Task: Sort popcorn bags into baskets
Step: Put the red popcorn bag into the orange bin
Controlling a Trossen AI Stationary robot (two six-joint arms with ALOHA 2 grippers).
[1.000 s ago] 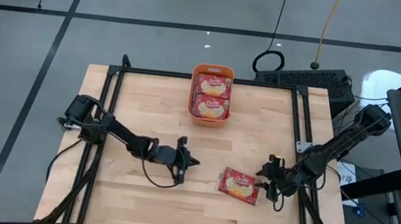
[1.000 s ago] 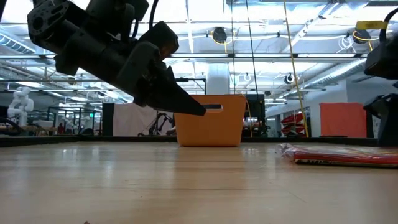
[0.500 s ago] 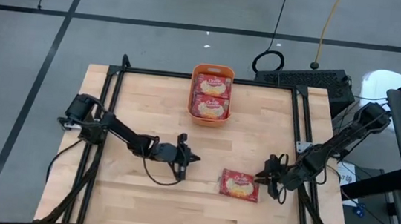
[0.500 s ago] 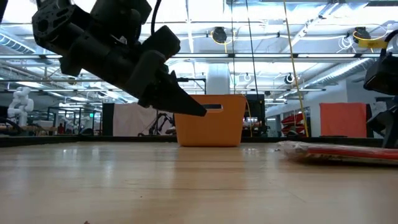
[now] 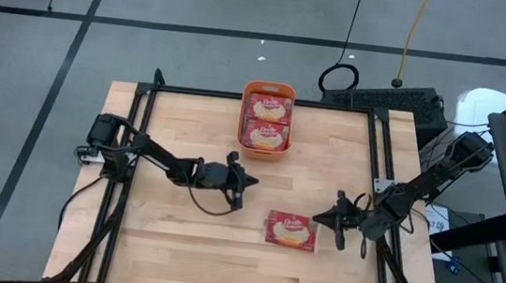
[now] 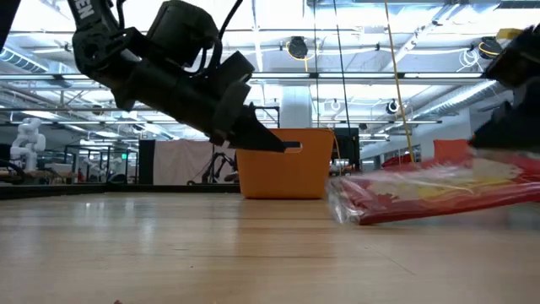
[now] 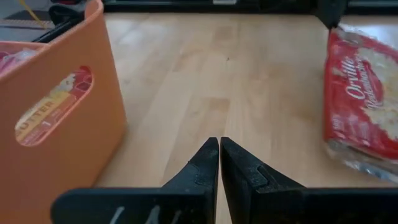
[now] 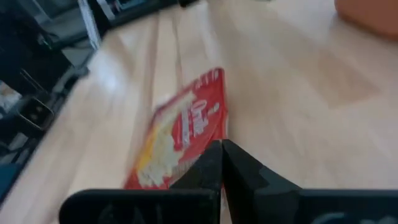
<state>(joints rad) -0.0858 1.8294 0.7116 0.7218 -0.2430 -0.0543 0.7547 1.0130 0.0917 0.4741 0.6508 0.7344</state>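
Observation:
An orange basket (image 5: 264, 145) stands at the table's far middle with two red popcorn bags (image 5: 266, 121) lying flat in it, label up. One more popcorn bag (image 5: 290, 230) lies right of the table's centre, and my right gripper (image 5: 318, 218) is shut on its right end. My left gripper (image 5: 249, 180) hovers shut with nothing in it, just left of centre, between the basket and the loose bag. In the left wrist view the basket's wall (image 7: 56, 118) stands close beside the shut fingers. My right gripper pinches the loose bag's right-hand end (image 8: 210, 138) between its two fingers. The fingers come from the table's right, slanting a little downward. That end is raised and the bag tilts, its left end (image 6: 348, 213) low at the tabletop.
Black frame rails (image 5: 135, 148) run along the table's left, right and far edges. Bare wood (image 5: 185, 247) stretches across the near half. A dark keyboard (image 5: 385, 100) lies beyond the far right corner.
My right gripper has shut on the loose bag's right end and tipped; that end has come up off the table, and the bag has slid a little toward the left. My left gripper has swung toward the far edge, closer to the basket, staying shut.

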